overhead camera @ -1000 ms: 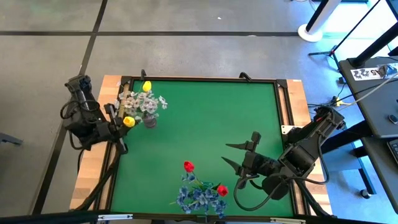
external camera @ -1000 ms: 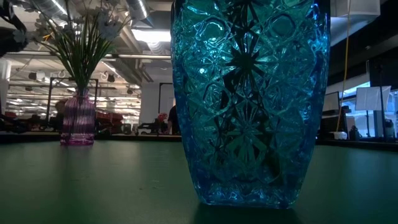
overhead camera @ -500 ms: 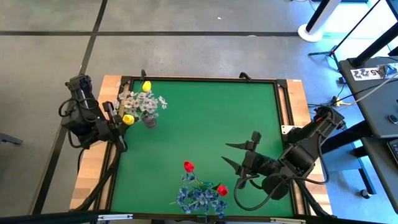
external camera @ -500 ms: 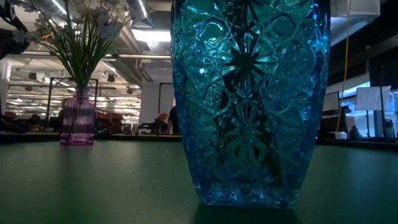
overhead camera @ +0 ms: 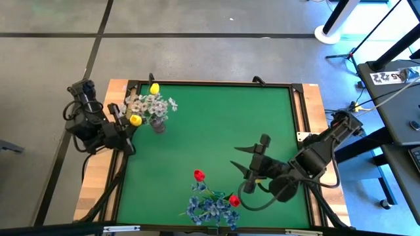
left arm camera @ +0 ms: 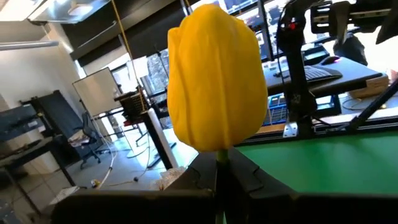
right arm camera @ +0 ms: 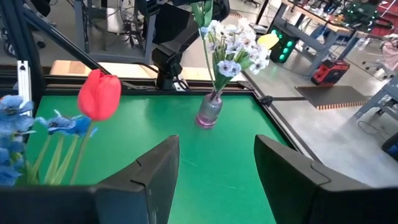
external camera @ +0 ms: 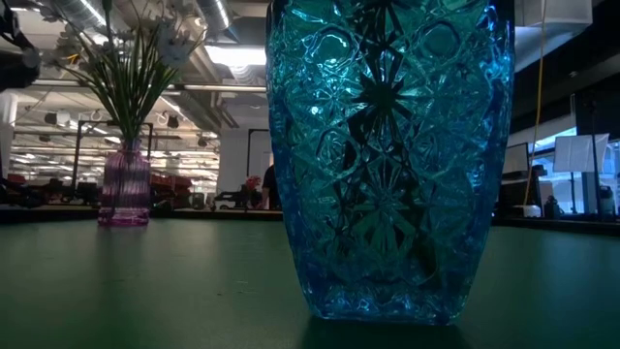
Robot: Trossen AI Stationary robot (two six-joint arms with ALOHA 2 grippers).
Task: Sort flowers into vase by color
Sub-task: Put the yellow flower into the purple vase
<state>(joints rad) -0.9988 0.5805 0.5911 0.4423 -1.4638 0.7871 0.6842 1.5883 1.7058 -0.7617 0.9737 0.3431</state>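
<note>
My left gripper (overhead camera: 129, 124) (left arm camera: 222, 169) is shut on a yellow tulip (overhead camera: 136, 120) (left arm camera: 217, 81), just left of the pink ribbed vase (overhead camera: 158, 126) (external camera: 123, 184) (right arm camera: 210, 111). That vase holds white sprays (overhead camera: 149, 105) (right arm camera: 233, 46) and a second yellow tulip (overhead camera: 155, 88). The blue glass vase (external camera: 387, 155) stands at the near edge with the blue bunch (overhead camera: 210, 210) and two red tulips (overhead camera: 199, 175) (overhead camera: 234, 200) in it. My right gripper (overhead camera: 235, 157) (right arm camera: 214, 162) is open, hovering right of the blue vase. My left gripper pinches the yellow tulip's thin green stalk (left arm camera: 222, 158) between its two fingers, right below the bloom. It comes level from the table's left side. The bloom stands up above the fingers, its stalk still down in the pink vase; the rest of the stalk is hidden by the gripper.
The green mat (overhead camera: 223, 124) has a raised dark frame and wooden borders (overhead camera: 98, 183). Cables run along the left border. Open mat lies between the two vases. Desks and stands fill the room beyond.
My left gripper has carried the yellow tulip a little toward the far edge, next to the white sprays, staying shut. My right gripper has shifted slightly toward the table's left and far edge, still open.
</note>
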